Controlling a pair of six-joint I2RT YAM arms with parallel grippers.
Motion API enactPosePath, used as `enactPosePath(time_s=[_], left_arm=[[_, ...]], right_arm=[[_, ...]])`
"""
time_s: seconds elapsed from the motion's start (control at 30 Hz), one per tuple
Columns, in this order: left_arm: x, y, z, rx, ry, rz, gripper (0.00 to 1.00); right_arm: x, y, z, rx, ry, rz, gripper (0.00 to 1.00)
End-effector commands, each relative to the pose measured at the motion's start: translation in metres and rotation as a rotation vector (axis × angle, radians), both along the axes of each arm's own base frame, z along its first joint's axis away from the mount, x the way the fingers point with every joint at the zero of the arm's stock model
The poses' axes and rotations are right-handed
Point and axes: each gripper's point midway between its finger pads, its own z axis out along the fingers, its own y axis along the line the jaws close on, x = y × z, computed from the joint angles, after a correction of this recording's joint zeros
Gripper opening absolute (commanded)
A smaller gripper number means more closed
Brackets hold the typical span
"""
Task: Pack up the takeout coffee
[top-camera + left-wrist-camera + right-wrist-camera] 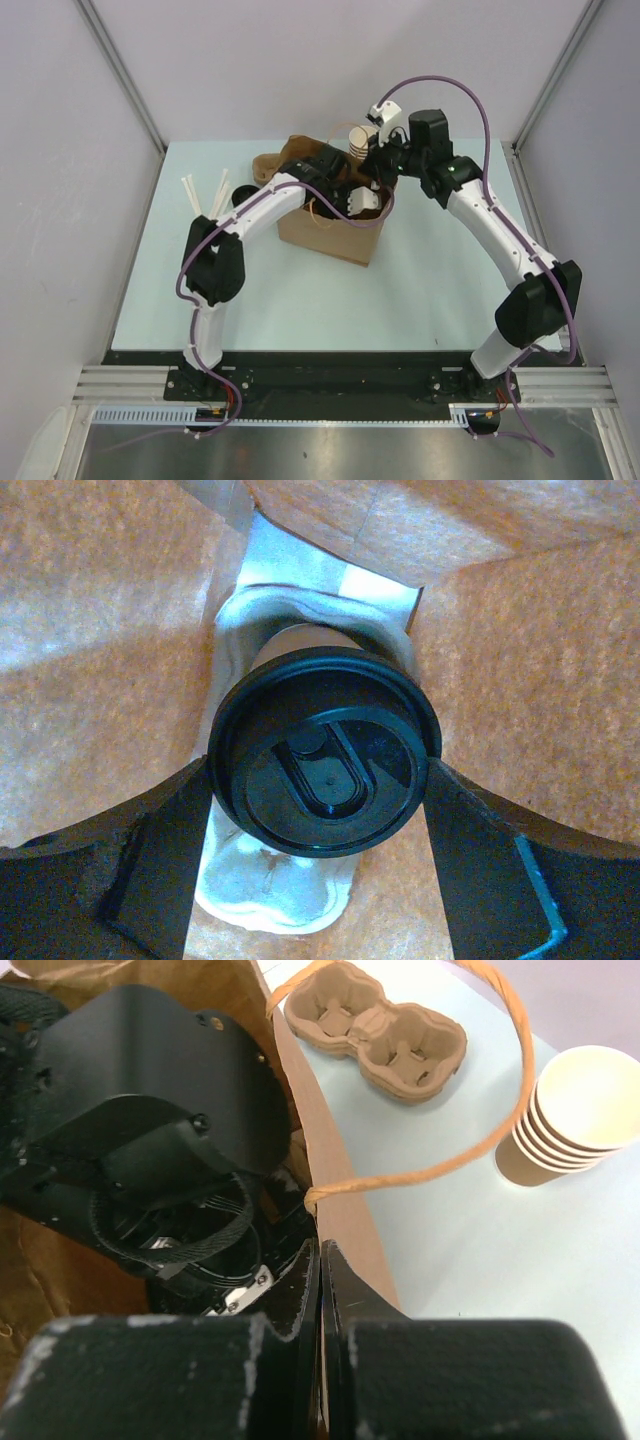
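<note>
At the far left of the table [300,300] lie a few white sticks [205,195], and just right of them, behind the left arm [250,215], sits an empty brown pulp cup carrier [375,1030]. The left arm reaches down into the open brown paper bag [335,240] standing mid-table. Inside the bag, the takeout coffee [320,720] stands upright with its black lid on, its base seated in a pale moulded tray [270,890] on the bag's floor. The left pincer [318,780] stands spread wide, one finger on each side of the lid and against its rim, so it has hold of the cup. At the bag's right rim, beside the twine handle [500,1110], the right pincer [320,1260] is closed tight, nipping the paper edge. Behind the bag, near the right arm [500,235], stands a stack of lidless paper cups [565,1100].
</note>
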Motion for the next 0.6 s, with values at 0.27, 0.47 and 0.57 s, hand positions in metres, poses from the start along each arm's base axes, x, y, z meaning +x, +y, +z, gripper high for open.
enactPosePath(time_s=[0.27,0.47,0.57], left_arm=[[0.009,0.014,-0.075,0.136,0.081,0.001,0.32],[0.009,0.018,-0.091,0.168,0.097,0.008,0.36],[0.012,0.018,-0.089,0.167,0.081,0.008,0.44]], right_arm=[[0.011,-0.005,0.012,0.048,0.028,0.021,0.00],[0.015,-0.010,0.008,0.046,0.041,0.017,0.00],[0.017,-0.011,0.007,0.046,0.043,0.019,0.00]])
